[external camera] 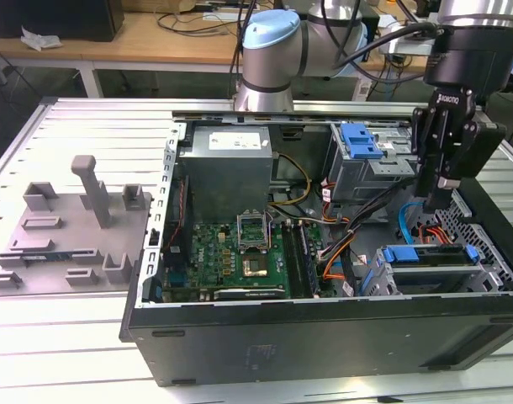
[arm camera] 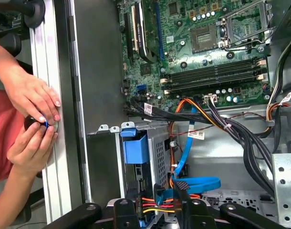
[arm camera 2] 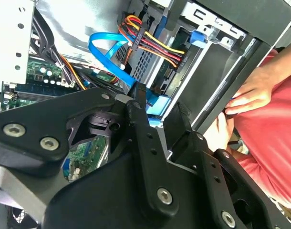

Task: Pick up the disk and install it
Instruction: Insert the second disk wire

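**One drive, low in the case's right corner**

One disk (external camera: 429,255) is what matters, and it sits in the lower right of the exterior view. It lies inside the open computer case (external camera: 324,337), lengthwise in a grey metal cage, with its blue plastic frame showing along the top. The end effector (external camera: 433,198) hangs above and just behind it, over a tangle of blue and orange cables (external camera: 412,227). It is not gripping anything and it is partly parted.

The disk is probably dense and rigid for its size, with slick metal faces, and it would tolerate knocks badly. The long edges of the blue frame look like the safest hold, since plastic gives more friction than bare metal. Nearby cables could snag it.
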